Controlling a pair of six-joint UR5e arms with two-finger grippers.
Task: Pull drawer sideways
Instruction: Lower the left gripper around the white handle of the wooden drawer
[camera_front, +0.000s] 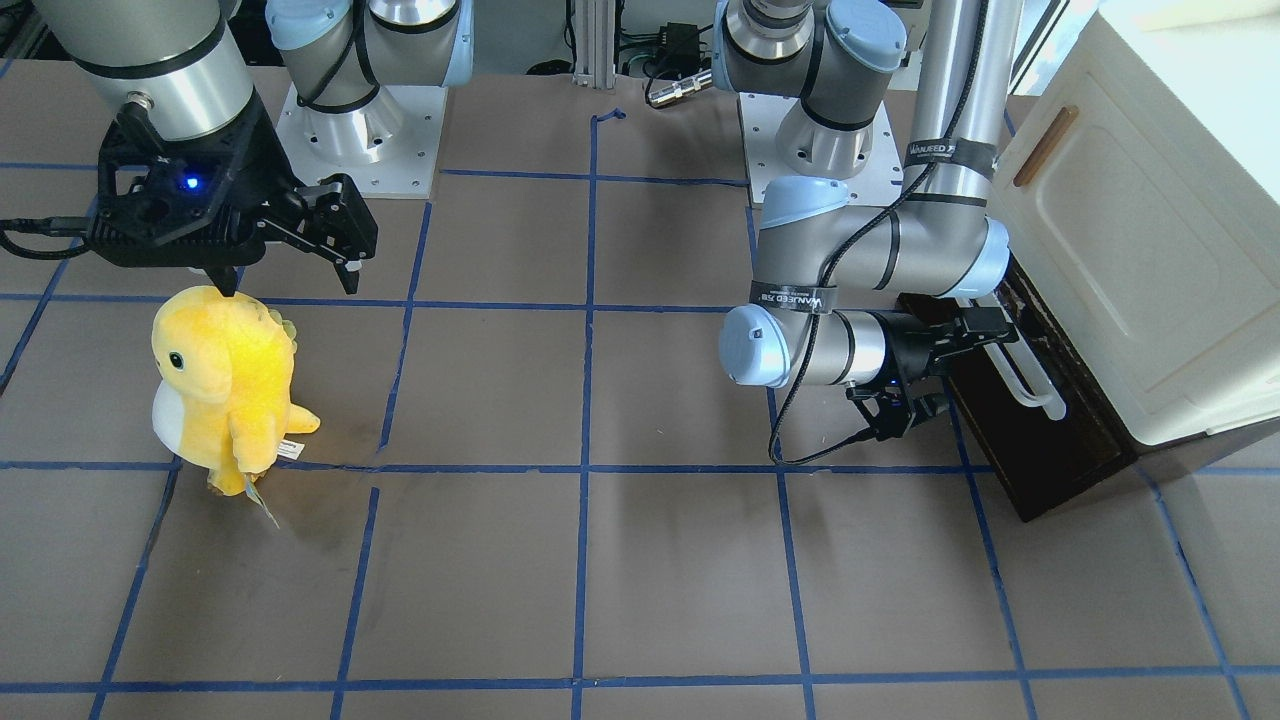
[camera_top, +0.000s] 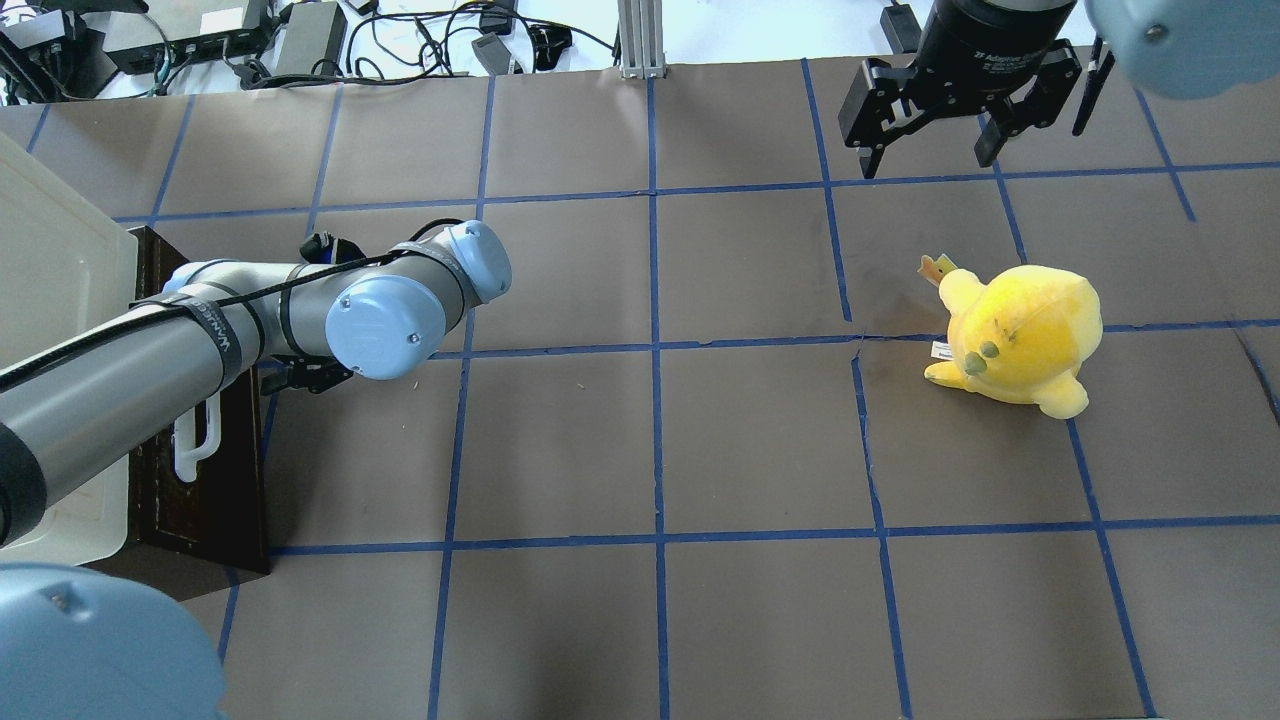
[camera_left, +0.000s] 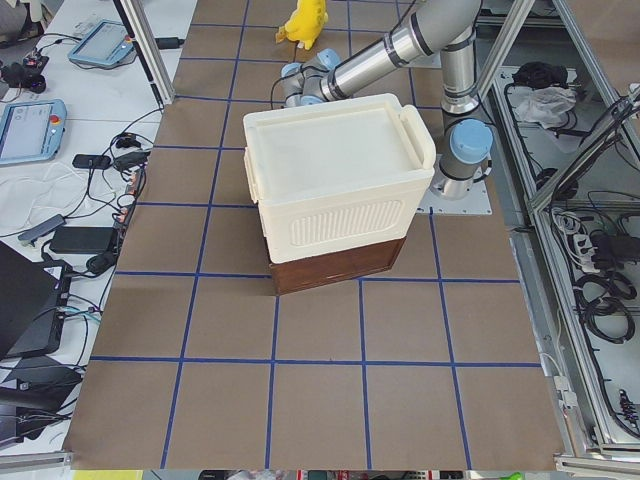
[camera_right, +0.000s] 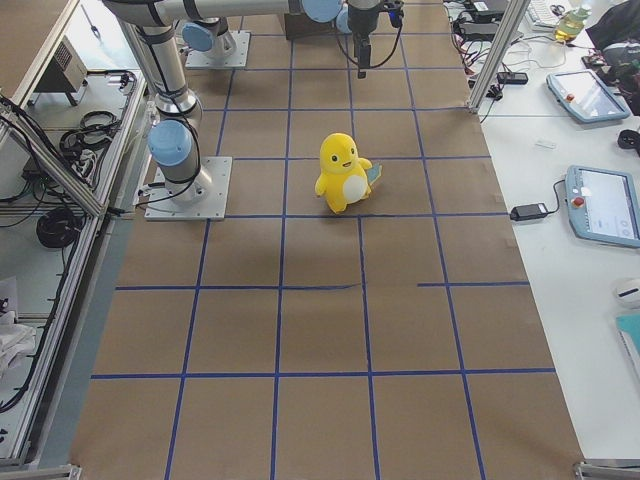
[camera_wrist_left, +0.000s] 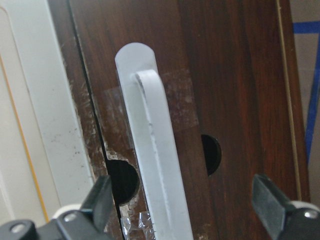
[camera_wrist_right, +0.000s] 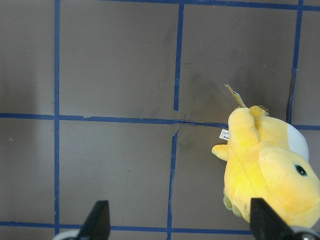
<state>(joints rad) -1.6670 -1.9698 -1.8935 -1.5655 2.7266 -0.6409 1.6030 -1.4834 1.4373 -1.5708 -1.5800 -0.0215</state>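
Note:
The drawer (camera_front: 1050, 440) has a dark brown wooden front and a long white bar handle (camera_front: 1030, 388), and sits under a cream cabinet (camera_front: 1150, 250) well in from the table's edge. My left gripper (camera_front: 980, 340) is at one end of the handle. In the left wrist view the left gripper (camera_wrist_left: 187, 195) is open, with one finger (camera_wrist_left: 102, 197) on each side of the handle (camera_wrist_left: 157, 165), not touching it. My right gripper (camera_top: 928, 160) hangs open and empty above the table, near a yellow plush toy (camera_top: 1020, 335).
The cream cabinet (camera_left: 340, 190) stands on top of the drawer (camera_left: 335, 265); its panelled door has a small brown handle (camera_front: 1045, 145). The plush (camera_wrist_right: 267, 170) stands on the brown, blue-taped table. Both arm bases (camera_front: 360, 130) are at the table's back.

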